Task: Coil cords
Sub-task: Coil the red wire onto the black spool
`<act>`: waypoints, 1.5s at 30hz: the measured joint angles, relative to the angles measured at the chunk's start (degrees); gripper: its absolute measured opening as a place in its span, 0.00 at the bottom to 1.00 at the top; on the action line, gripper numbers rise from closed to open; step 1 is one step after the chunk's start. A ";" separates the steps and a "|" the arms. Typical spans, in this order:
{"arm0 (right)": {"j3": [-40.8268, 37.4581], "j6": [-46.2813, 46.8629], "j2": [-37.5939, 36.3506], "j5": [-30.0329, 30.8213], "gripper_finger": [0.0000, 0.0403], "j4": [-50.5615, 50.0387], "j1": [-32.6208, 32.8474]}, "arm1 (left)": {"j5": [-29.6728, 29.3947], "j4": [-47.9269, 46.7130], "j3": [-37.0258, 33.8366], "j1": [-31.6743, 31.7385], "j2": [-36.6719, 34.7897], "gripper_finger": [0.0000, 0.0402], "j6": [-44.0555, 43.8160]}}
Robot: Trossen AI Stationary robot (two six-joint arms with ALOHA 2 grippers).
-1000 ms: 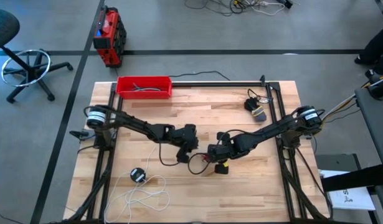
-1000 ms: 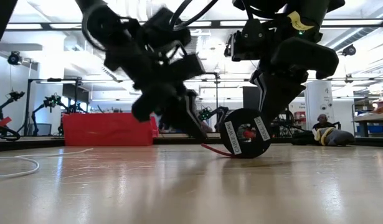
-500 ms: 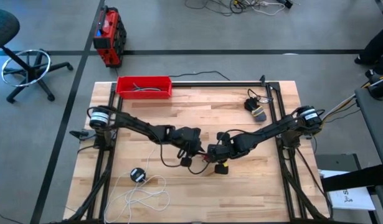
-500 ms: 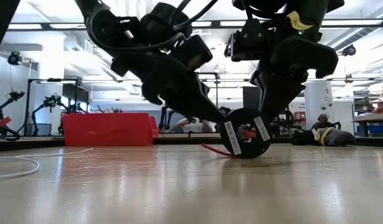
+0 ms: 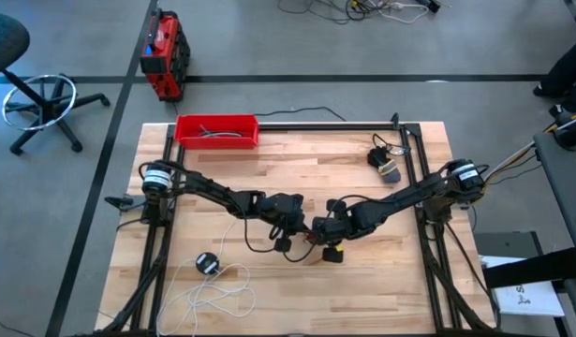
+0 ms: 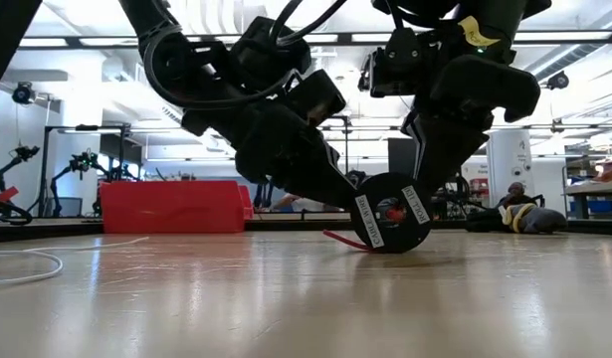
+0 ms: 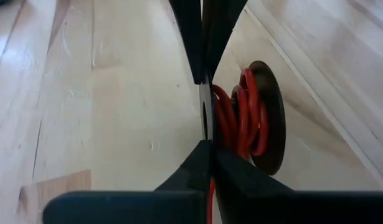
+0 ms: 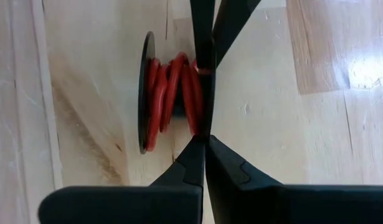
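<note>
From above, both arms reach to the middle of the table (image 5: 362, 150), nearer its front edge than its back. The left gripper (image 5: 289, 225) and the right gripper (image 5: 327, 230) meet there over the red cord (image 5: 311, 238), which is bunched between them. The white cord (image 5: 217, 292) lies in loose loops by the front left corner, its black disc (image 5: 207, 263) just beside them (untouched, by the look of it).

At table height, a black spool (image 6: 390, 224) stands on edge, a tail of red cord trailing onto the wood. Both grippers come down around it, probably so one steadies the spool while the other feeds cord.

The left wrist view shows the left gripper's fingers (image 7: 191, 37) pressed nearly together, pinching a thin flange of the spool beside the wound coil (image 7: 246, 118).

The right wrist view shows the right gripper's fingers (image 8: 202, 37) likewise closed on a thin flange of the spool, red turns (image 8: 172, 93) packed against it. That grip seems meant to hold the spool upright.
</note>
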 joint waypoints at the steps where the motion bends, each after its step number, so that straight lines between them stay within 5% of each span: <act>1: 0.10 0.00 0.00 0.02 0.00 0.01 0.00 | 0.00 -0.08 0.00 0.00 0.00 0.00 0.02; 13: 2.04 -0.47 0.00 1.53 0.13 0.34 -0.11 | -0.04 -0.47 0.00 0.00 0.11 0.00 0.04; 45: 0.18 -1.22 0.50 1.56 0.01 5.12 -0.15 | -0.06 -0.16 -0.09 -0.02 -0.19 0.02 -0.05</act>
